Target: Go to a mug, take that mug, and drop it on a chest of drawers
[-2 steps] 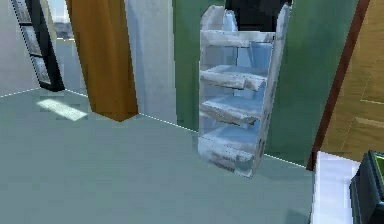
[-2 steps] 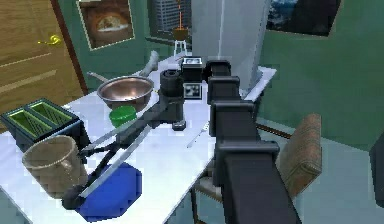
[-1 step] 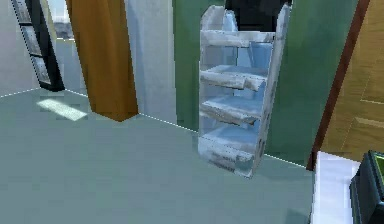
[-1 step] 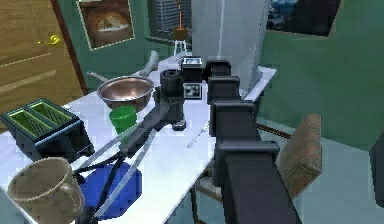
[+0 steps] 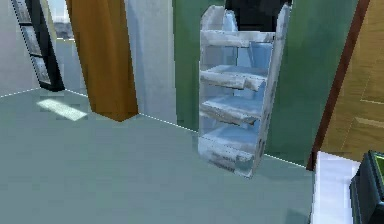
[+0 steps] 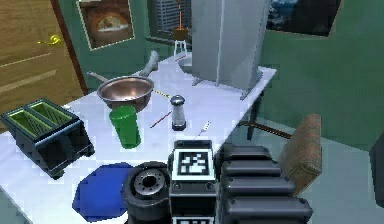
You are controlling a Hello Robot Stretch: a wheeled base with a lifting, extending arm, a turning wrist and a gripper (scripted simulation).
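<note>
right, i see a green cup (image 6: 124,127) standing on the white bench (image 6: 238,98) between the toaster (image 6: 45,135) and a shaker (image 6: 179,112), pan (image 6: 126,92) behind it. the claw (image 6: 150,192) sits low by a blue thing (image 6: 103,190); i cannot tell whether it holds anything.

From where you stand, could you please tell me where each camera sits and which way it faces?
Forward view: on the robot, facing ahead and somewhat down at a white shelf unit; nothing of the robot's body.
Arm side view: on the robot's body, facing sideways over a white table with a green cup and pan; the dark arm rises from the bottom edge.
Shared: the table and dark toaster, at the forward view's right edge.
</note>
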